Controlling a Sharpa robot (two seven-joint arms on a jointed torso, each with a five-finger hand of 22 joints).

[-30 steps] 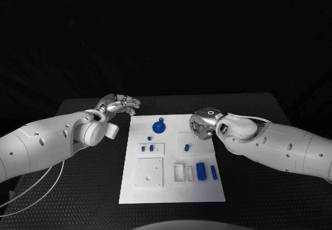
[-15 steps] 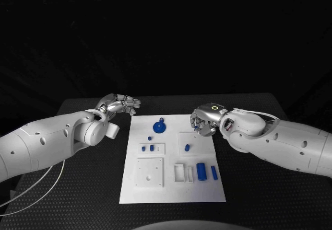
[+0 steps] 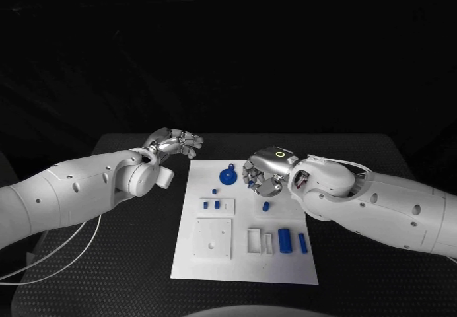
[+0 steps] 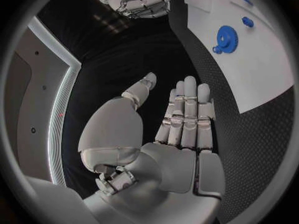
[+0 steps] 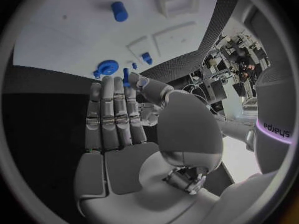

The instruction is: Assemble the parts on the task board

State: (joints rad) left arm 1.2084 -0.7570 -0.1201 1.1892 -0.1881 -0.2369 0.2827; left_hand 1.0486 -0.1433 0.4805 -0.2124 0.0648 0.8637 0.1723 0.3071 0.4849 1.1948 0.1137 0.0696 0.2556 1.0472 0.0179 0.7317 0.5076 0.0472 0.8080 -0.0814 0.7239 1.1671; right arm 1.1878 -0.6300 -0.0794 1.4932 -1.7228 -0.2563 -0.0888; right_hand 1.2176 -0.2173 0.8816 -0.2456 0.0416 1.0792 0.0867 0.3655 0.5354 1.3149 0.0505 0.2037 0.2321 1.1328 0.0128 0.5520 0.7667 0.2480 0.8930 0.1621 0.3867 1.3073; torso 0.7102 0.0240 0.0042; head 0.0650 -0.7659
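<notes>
We're early on: our right hand (image 3: pixel 259 177) pinches a small blue peg (image 5: pixel 126 76) over the task board (image 3: pixel 191 261); left hand (image 3: pixel 176 142) empty, fingers apart. Most parts still loose.

The table (image 3: pixel 124 264) has a matt black top with a fine woven, rough-looking grain, like rubber mesh or cloth. On it the task board (image 3: pixel 286 267) is smooth, matt white, plastic by its look. The gear (image 3: pixel 228 176) at its 12 o'clock end and the two cylinders (image 3: pixel 284 238) near 5 o'clock look like smooth blue plastic with a faint sheen. Both arms wear glossy white plastic shells. The left hand (image 3: pixel 177 142) and right hand (image 3: pixel 260 176) look like brushed silvery metal, with paler smooth pads (image 5: pixel 116 119) inside the fingers.
</notes>
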